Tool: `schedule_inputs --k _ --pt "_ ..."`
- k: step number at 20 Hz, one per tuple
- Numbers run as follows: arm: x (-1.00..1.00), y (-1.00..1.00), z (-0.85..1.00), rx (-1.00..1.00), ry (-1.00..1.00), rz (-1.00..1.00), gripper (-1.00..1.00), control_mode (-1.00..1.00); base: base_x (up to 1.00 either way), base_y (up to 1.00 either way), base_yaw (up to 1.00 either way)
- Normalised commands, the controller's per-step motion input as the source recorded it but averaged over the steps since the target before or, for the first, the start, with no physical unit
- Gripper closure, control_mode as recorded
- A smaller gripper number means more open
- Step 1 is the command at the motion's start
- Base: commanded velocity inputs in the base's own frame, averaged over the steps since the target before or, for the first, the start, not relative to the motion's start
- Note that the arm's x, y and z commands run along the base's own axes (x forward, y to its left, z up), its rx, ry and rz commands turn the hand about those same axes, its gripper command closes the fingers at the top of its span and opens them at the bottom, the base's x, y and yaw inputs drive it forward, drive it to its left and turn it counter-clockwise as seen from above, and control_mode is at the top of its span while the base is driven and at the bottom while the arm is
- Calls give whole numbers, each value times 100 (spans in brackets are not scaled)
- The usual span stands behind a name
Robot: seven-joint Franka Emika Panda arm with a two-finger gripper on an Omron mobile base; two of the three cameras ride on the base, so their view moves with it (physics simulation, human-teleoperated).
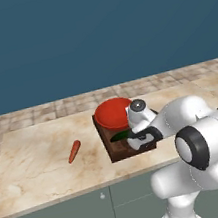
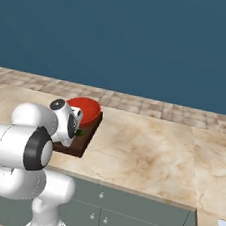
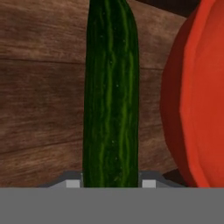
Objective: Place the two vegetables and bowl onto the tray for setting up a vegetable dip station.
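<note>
Marble counter (image 1: 35, 169) runs in front of a blue wall, w/ grey cabinets below. Tray (image 1: 119, 150) sits near the front edge, its bowl (image 1: 113, 114) already resting on the far half, so that part looks done. Hand (image 1: 131, 138) is low over the near half of the tray. From the hand view the cucumber (image 3: 110, 94) runs straight between the two fingertips (image 3: 73, 183), which sit close on either side of it, so the hand reads as closed on the cucumber; can't tell if the grip is starting to slacken. Cucumber is over the tray's wood, just beside the bowl's rim, and in the left base view its dark green end pokes out left of the hand, above the tray floor. Whether it's touching the wood yet or a hair above, can't tell. Carrot (image 1: 74, 151) lies on bare counter, well apart from the tray to its left, untouched. Judging progress: bowl placed, cucumber about delivered but not let go, carrot not started. Left to do: release the cucumber, lift clear w/o nudging the bowl, then fetch the carrot; space beside the cucumber looks tight.
</note>
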Motion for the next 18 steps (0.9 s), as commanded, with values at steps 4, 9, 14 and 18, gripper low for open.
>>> schedule_inputs --k 4,9,14,18 --pt "0 3 0 0 -1 0 -100 -100 0 0 0" --pt "0 3 0 0 0 0 -100 -100 0 0 0" --pt "0 7 0 0 0 0 -100 -100 0 0 0" --pt "-13 6 17 1 0 0 -100 -100 0 0 0"
